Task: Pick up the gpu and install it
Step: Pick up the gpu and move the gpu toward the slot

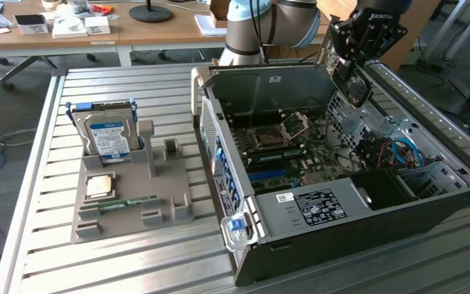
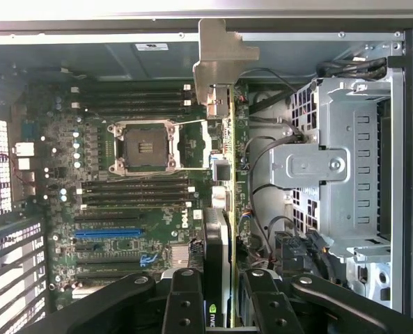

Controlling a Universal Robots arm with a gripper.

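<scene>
**A:** Wrist view first: where is the gpu (image 2: 219, 257)?

**B:** Clamped edge-on between the 2 fingers (image 2: 185, 306) of the hand (image 2: 223, 309). Its silvery bracket points away from the camera, and it hangs above the motherboard (image 2: 143, 202) beside the CPU socket (image 2: 145, 147).

**A:** And from the exterior view?

**B:** The hand (image 1: 354, 61) holds the gpu (image 1: 352, 86) over the open computer case (image 1: 341, 245), near its back wall and clear of the board. The case lies on the tabletop (image 1: 96, 269), by its edge on the exterior view's right. The grey parts holder (image 1: 129, 208) with the hard drive (image 1: 108, 138) sits toward the opposite edge.

**A:** Progress?

**B:** Pickup looks done. I judge the card is not yet seated in any slot, so the install remains.
</scene>
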